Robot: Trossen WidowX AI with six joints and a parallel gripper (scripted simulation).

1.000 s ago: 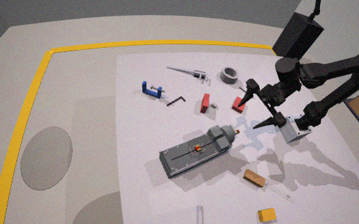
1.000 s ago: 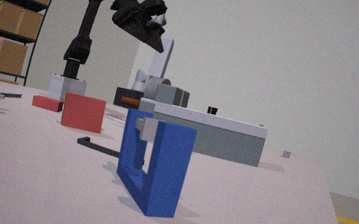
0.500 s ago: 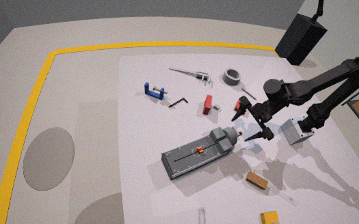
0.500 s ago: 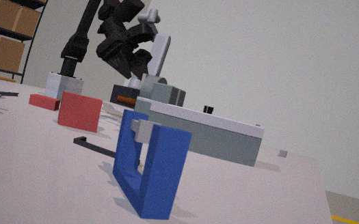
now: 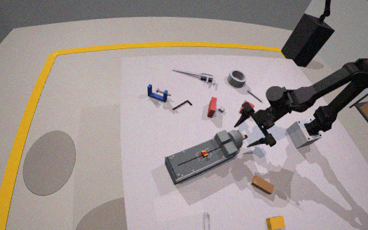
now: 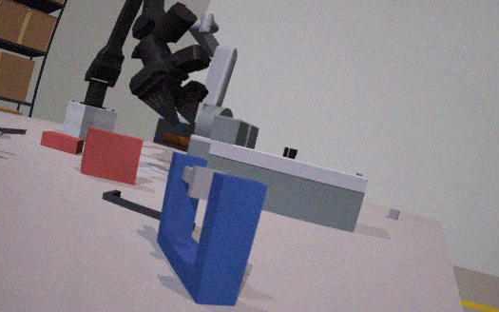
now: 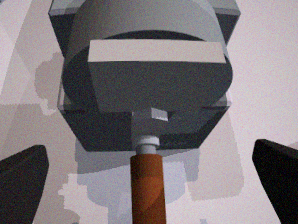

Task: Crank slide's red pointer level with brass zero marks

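Gripper [image 5: 241,136] [image 6: 182,122] [image 7: 153,155]: jaws spread, empty | orange handle [image 5: 245,136] [image 6: 177,139] [image 7: 147,187]: bottom centre of wrist frame (untouched, I see)

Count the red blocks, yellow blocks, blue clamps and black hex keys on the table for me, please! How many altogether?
Red blocks: 2
Yellow block: 1
Blue clamp: 1
Black hex key: 1
Total: 5

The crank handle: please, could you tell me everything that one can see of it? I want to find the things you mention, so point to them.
The orange-brown, smooth crank handle [image 5: 245,136] [image 6: 177,139] [image 7: 148,187] looks like a wooden or plastic cylinder. It sits on a short grey metal-looking pin at the crank end of the grey machine and points away from its body. In the wrist view it lies between the open gripper's fingers, touching neither; its near end is cut off there.
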